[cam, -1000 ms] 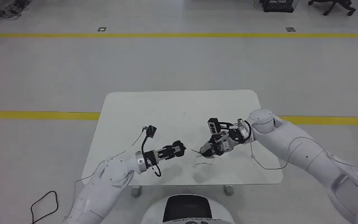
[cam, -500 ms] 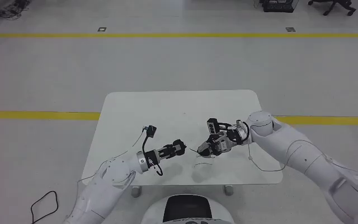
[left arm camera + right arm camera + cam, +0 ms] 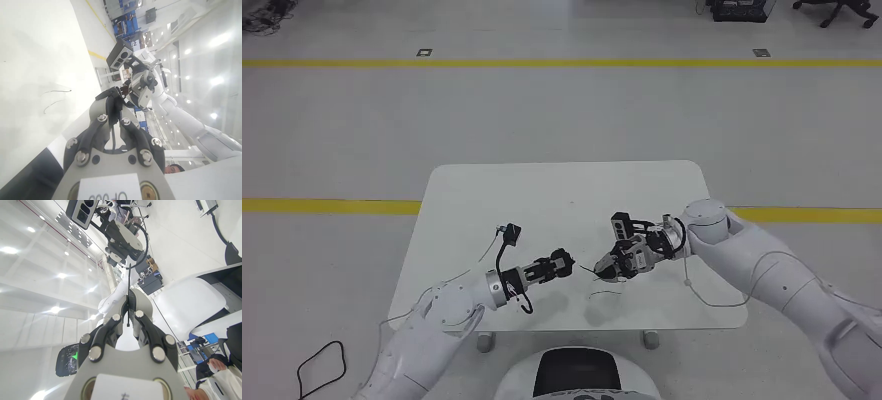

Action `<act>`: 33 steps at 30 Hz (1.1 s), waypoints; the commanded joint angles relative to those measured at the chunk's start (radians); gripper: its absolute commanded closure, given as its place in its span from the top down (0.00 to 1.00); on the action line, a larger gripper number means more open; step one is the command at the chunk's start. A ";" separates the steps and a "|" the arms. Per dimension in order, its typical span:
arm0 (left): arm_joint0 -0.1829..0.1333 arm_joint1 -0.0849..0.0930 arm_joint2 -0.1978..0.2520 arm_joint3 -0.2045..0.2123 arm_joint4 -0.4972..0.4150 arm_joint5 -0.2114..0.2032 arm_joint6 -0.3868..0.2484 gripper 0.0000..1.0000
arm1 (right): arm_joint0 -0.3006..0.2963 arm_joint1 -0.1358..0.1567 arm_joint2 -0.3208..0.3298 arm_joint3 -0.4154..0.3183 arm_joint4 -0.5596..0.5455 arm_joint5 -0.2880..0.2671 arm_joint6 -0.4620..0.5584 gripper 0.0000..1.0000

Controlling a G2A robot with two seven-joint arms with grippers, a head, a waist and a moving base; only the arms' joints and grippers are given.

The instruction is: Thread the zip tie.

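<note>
My right gripper (image 3: pixel 129 294) is shut on a thin black zip tie (image 3: pixel 129 281). The tie's free end sticks out past the fingertips toward my left gripper (image 3: pixel 121 248). In the top view the zip tie (image 3: pixel 591 268) points from the right gripper (image 3: pixel 612 268) at the left gripper (image 3: pixel 564 263), with a small gap between them above the table's front half. My left gripper (image 3: pixel 111 95) is shut on a black strip (image 3: pixel 113 130) that runs back between its fingers. The right gripper (image 3: pixel 140 91) faces it close by.
Two thin loose ties (image 3: pixel 56 91) lie curved on the white table (image 3: pixel 542 190), just below the grippers near the front edge (image 3: pixel 602 290). The back half of the table is bare. A yellow floor line (image 3: pixel 332 206) runs behind the table.
My right gripper has edged slightly toward the left gripper with the zip tie. The left arm has hardly moved.
</note>
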 commanded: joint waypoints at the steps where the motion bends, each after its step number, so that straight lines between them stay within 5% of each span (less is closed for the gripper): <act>1: -0.001 0.001 0.001 0.000 -0.002 0.000 0.000 0.00 | -0.003 -0.003 0.005 0.003 -0.005 0.004 0.003 0.00; 33: -0.011 0.017 0.028 -0.007 -0.015 0.000 0.010 0.00 | -0.027 -0.040 0.057 0.050 -0.058 0.013 0.040 0.00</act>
